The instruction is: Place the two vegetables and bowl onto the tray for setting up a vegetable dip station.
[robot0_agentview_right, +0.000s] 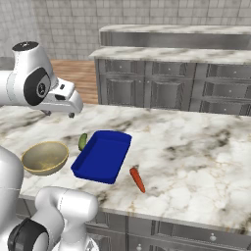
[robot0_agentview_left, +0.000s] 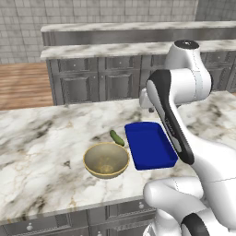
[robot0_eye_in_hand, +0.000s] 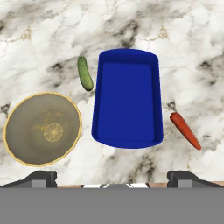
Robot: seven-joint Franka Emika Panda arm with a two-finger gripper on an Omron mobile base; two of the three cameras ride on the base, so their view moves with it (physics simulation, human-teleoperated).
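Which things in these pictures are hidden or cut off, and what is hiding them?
- Carrot: in the left base view the arm's white body covers that side of the tray.
- Cucumber: in the right base view its near end sits behind the tray's rim.
- Bowl: in the right base view the robot's body covers its left edge.
- Fingers: in the hand view, the tips alone rise at the bottom edge.

In the left base view the robot arm [robot0_agentview_left: 177, 115] covers the right edge of the blue tray [robot0_agentview_left: 148, 146]; the bowl [robot0_agentview_left: 106, 159] hides the lower end of the cucumber [robot0_agentview_left: 117, 138], which sits at its 1 o'clock; in the right base view the tray's rim hides part of the cucumber; in the hand view the finger tips [robot0_eye_in_hand: 39, 178] are cut off at 6 o'clock.
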